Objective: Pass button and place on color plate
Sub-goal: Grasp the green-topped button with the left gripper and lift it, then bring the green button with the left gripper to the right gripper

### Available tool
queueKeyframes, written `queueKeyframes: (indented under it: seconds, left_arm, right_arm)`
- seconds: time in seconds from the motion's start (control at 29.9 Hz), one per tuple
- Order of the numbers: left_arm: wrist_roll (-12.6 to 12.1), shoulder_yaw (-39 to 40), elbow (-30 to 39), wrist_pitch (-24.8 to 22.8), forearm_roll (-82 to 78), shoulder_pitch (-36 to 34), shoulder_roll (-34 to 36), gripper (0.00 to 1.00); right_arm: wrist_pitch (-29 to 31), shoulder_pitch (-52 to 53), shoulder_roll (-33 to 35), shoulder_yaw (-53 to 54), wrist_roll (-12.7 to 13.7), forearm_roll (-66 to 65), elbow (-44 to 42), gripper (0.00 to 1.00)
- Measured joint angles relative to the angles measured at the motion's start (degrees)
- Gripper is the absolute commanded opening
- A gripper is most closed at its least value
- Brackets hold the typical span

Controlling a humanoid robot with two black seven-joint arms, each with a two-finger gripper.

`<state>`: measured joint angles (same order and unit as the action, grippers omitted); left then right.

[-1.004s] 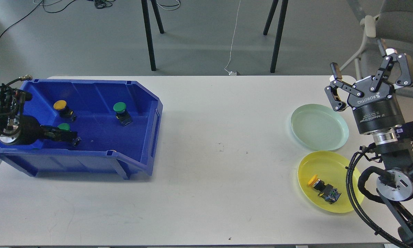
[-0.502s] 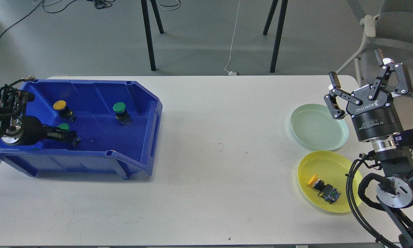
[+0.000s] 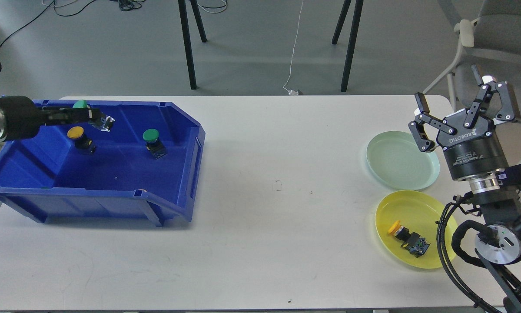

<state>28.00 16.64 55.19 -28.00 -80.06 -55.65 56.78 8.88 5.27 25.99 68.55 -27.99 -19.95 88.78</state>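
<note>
Yellow plate holds yellow button. Right gripper, marked ROBOTIQ, fingers spread, beside green plate. Left gripper, apparently clamped on green button, has risen from bin floor to back rim.

White table: blue bin, green plate, yellow plate.
</note>
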Motion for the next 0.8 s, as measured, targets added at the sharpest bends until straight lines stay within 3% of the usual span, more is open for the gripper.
queueKeyframes:
  seconds: [0.23,0.4,0.64,0.8]
  left_arm:
    - [0.0,5.7,7.8,0.0,23.3,0.4,-2.9,0.05]
    - [0.0,6.4,12.8,0.0,38.0,3.9,-9.8,0.05]
    - [0.0,6.4,12.2,0.0,40.7,9.4,-20.6,0.06]
    - [0.0,6.4,11.6,0.0,40.8,12.1,-25.7,0.06]
  right_arm:
    - [-0.5,0.9,0.1,-2.2,0.0,-4.8,0.3,0.99]
    - [-4.9,4.3,0.1,-8.3,0.0,-13.7,0.4,0.99]
    - [-7.9,13.3,-1.0,-19.6,0.0,-15.9,-3.9,0.99]
    - [-7.9,18.8,-8.2,-24.7,0.0,-16.0,-11.1,0.99]
